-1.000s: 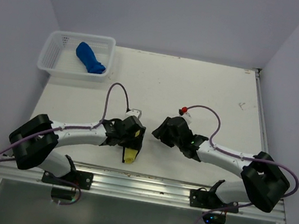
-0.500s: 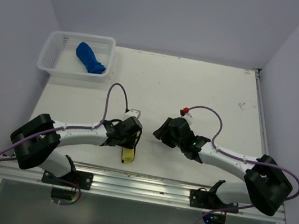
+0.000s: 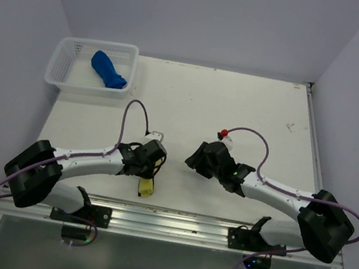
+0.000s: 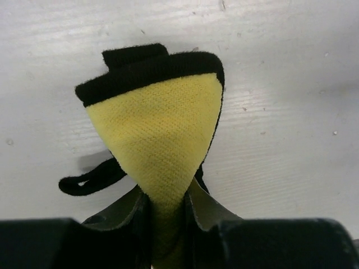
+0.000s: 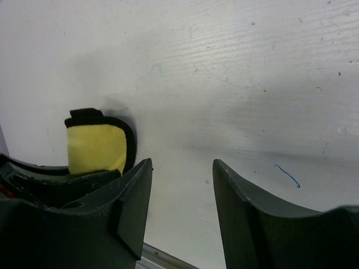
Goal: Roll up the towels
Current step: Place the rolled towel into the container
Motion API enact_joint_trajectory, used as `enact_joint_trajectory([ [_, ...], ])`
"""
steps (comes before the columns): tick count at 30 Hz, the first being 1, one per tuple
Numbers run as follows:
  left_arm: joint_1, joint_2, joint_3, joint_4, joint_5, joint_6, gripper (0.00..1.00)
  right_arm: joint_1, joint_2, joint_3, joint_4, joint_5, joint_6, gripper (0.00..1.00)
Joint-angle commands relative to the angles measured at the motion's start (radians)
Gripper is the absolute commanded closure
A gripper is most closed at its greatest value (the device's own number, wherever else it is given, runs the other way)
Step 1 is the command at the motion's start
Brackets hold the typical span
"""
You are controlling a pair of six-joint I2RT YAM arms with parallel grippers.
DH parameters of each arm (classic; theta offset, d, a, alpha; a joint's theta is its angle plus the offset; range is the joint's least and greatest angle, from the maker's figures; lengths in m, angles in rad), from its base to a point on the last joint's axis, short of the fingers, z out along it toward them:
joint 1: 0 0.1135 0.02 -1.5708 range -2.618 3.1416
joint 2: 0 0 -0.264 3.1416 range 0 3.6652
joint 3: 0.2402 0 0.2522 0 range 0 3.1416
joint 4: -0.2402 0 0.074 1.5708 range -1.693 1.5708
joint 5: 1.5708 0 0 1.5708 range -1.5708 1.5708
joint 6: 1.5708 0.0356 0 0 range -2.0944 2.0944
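Note:
The yellow towel (image 4: 157, 129), rolled into a small bundle with black edging and a loose black loop, lies on the white table near the front edge (image 3: 146, 187). My left gripper (image 4: 165, 218) is shut on its middle, the cloth pinched to a narrow neck between the jaws (image 3: 148, 170). The blue towel (image 3: 108, 70) lies rolled in the white mesh basket (image 3: 65, 55) at the back left. My right gripper (image 3: 197, 159) stands open just right of the yellow towel (image 5: 95, 148), with only bare table between its fingers (image 5: 182, 168).
A metal rail (image 3: 173, 219) runs along the table's near edge, close to the yellow towel. Pale walls close in the table on the left, back and right. A small blue pen mark (image 5: 287, 175) is on the table by the right finger.
My left gripper has closed from wide open onto the yellow towel and shifted a little left with it. The right arm has barely moved.

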Motion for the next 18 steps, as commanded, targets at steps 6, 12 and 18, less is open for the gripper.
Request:
enact_joint_trajectory([
  [6, 0.278, -0.055, 0.225, -0.109, 0.018, 0.188, 0.97, -0.022, -0.065, 0.023, -0.058, 0.013, -0.043, 0.48],
  [12, 0.516, 0.051, 0.529, -0.154, 0.069, 0.310, 1.00, -0.048, -0.079, 0.045, -0.101, -0.013, -0.066, 0.48],
  [18, 0.820, 0.246, 0.843, -0.146, 0.158, 0.340, 1.00, -0.074, -0.064, 0.089, -0.142, -0.070, -0.112, 0.47],
])
